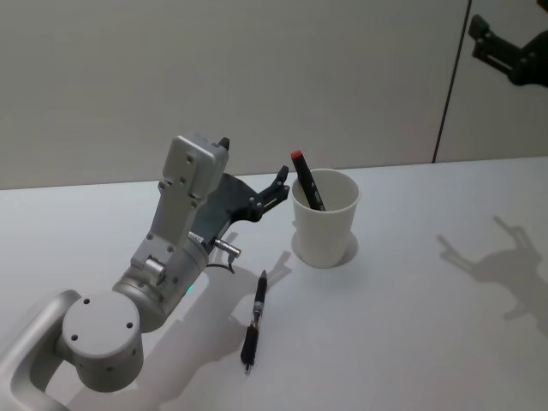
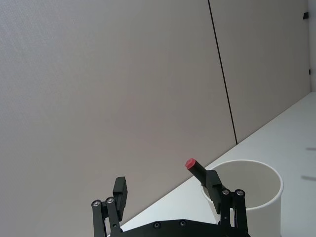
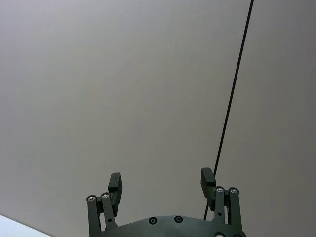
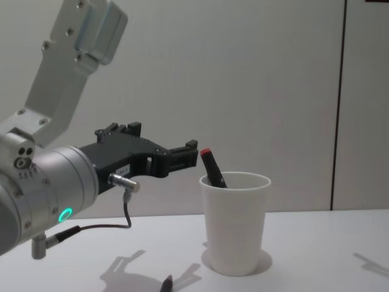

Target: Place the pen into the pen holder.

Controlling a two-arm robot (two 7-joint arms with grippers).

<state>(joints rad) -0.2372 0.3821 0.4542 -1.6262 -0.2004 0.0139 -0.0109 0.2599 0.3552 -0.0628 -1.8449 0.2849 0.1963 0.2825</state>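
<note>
- The left gripper (image 2: 166, 181) hovers with fingers spread and empty, just left of the pen holder (image 1: 325, 227) and about level with its rim.
- The pen holder stands toward the table's (image 1: 428, 325) far edge, with a red-capped pen (image 1: 306, 180) leaning inside.
- A black pen (image 1: 255, 318) lies flat nearer the near edge, apart from both.
- The right gripper (image 3: 161, 176) hangs spread, high over the far right corner.
</note>
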